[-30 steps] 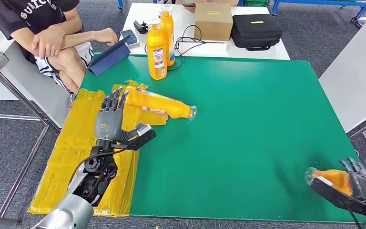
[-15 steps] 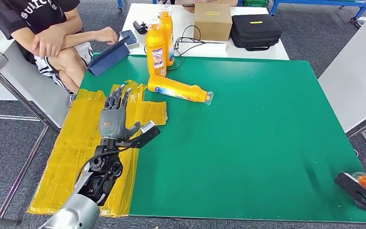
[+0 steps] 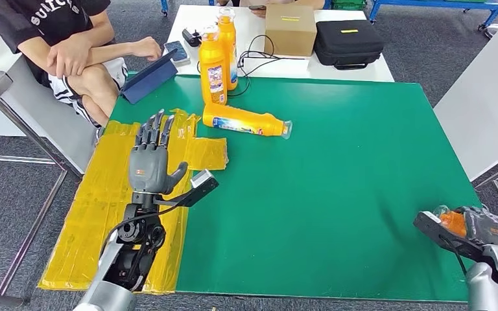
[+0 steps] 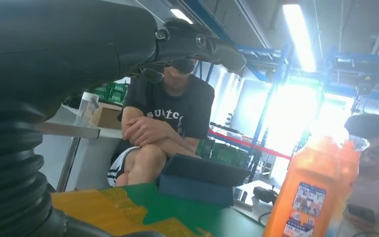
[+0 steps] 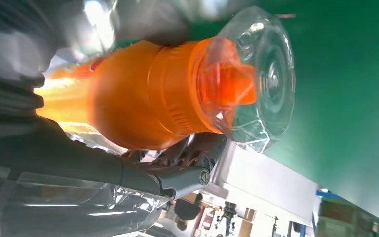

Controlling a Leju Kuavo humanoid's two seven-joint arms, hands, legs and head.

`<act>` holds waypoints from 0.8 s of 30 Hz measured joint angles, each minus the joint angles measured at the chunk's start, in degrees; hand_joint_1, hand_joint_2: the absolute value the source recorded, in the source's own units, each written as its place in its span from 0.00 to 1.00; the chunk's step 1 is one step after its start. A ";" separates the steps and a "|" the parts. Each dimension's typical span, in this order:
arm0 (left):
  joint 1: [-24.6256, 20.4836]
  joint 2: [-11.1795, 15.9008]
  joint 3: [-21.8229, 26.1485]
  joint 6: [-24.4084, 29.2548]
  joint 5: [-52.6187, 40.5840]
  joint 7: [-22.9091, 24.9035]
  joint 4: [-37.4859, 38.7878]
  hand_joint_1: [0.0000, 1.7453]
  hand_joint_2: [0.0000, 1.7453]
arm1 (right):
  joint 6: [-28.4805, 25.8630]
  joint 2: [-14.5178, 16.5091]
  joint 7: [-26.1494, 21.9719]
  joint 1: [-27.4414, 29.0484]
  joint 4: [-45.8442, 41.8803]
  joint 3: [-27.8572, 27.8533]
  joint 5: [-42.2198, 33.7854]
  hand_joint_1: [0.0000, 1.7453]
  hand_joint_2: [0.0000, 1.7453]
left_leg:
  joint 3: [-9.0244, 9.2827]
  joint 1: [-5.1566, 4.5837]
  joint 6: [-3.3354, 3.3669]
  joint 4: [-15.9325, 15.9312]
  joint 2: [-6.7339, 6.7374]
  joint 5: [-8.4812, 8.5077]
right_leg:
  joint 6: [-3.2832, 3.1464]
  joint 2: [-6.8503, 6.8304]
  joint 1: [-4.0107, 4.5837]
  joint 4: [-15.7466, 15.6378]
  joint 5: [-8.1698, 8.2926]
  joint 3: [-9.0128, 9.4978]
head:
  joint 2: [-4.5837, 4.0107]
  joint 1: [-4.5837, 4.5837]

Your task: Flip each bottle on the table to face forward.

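While its fingers [image 5: 187, 158] wrap around an orange bottle [image 5: 143, 94], the right hand [image 3: 486, 228] holds that bottle at the near right corner of the desk [image 3: 337, 194], the clear cap pointing toward the green top. Stretched out straight and spread apart, the fingers [image 3: 154, 128] of the left hand [image 3: 149, 162] hold nothing and hover over the yellow taped patch [image 3: 104, 194] along the desk's left edge.

A second orange bottle [image 3: 246, 122] lies on its side near the far edge, cap toward the right. Just behind it two more bottles [image 3: 213, 68] stand upright at the far edge, one behind the other.

Green matting covers the desk. A white table [image 3: 266, 65] butts against the far edge, carrying a cardboard box [image 3: 290, 27], a black case [image 3: 349, 40] and some cables [image 3: 259, 55]. A seated person [image 3: 65, 45] in a black shirt sits off the far left corner with arms folded over a knee, a dark tablet [image 3: 149, 76] propped beside them. Grey carpet [image 3: 13, 194] covers the floor; the left wrist view shows blue racking and bright ceiling lights behind.
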 joint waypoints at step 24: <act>3.38 -0.77 0.25 0.00 1.79 -1.57 -6.14 0.00 1.00 | -6.21 6.55 -0.71 -2.07 -3.25 12.69 -3.91 1.00 1.00 | -0.13 0.04 -0.02 -0.02 -0.20 0.00 | -0.01 -0.19 0.03 0.03 -0.03 -0.03 | 0.00 0.01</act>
